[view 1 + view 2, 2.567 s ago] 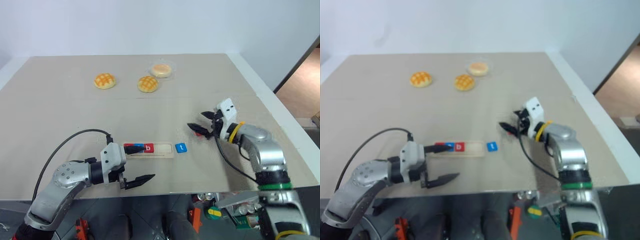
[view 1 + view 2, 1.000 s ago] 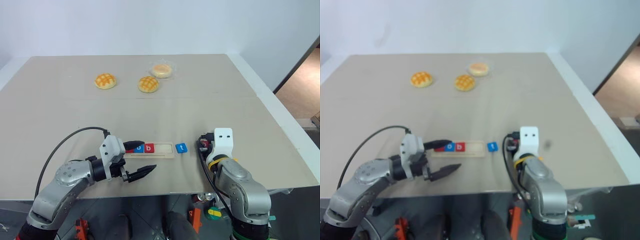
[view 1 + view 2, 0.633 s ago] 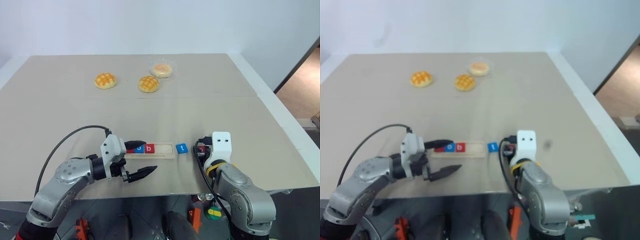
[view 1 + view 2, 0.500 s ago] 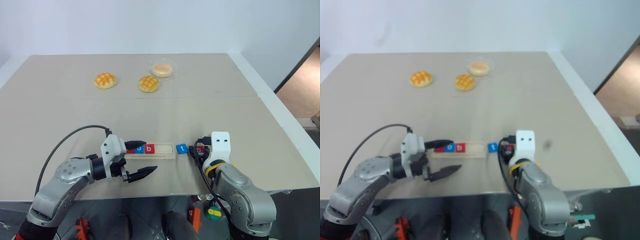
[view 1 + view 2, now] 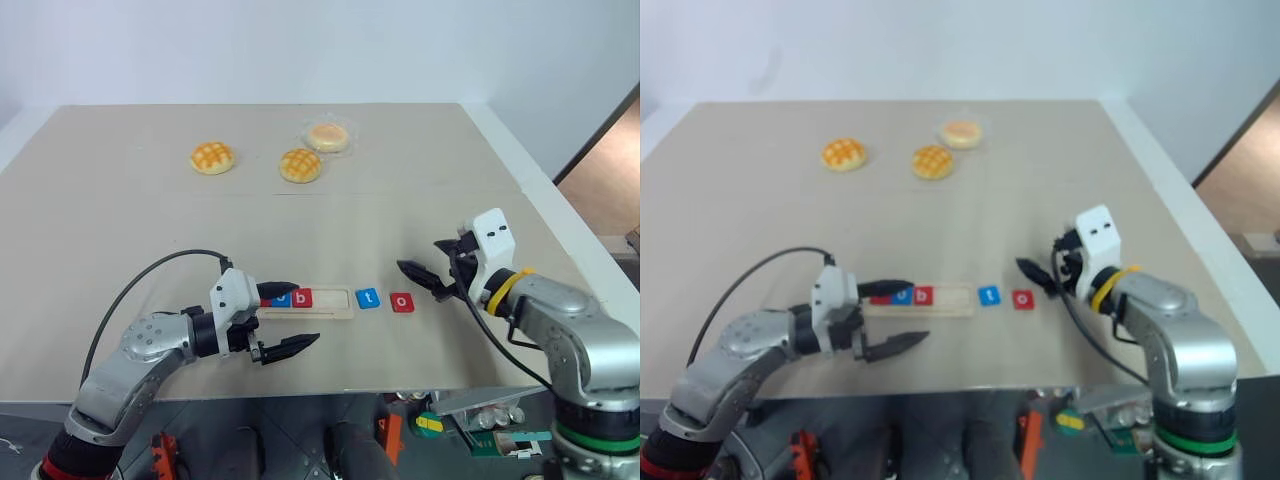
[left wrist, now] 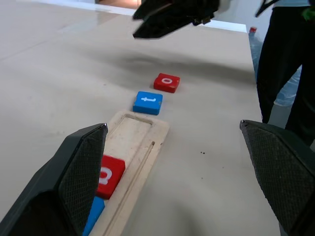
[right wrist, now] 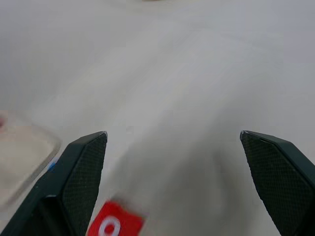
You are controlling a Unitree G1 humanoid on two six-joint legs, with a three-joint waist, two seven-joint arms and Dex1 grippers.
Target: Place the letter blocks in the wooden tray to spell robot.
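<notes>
The right end effector (image 5: 437, 265), fingers spread and empty, has just let go of the red o (image 5: 402, 301) and lifted away. That tile now lies beside the blue t (image 5: 368, 298), just off the tray (image 5: 330, 300), near the bench's front edge. So both still need slotting in. The left end effector (image 5: 284, 318), also open, hovers at the tray. The left wrist view shows the tray's empty slot, with the red b (image 6: 109, 175) inside.

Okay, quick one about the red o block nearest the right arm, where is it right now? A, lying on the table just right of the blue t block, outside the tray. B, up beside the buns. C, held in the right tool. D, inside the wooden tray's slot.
A: the red o block lies flat on the table beside the blue t block, past the end of the wooden tray; the right tool stands open above it, holding nothing.
</notes>
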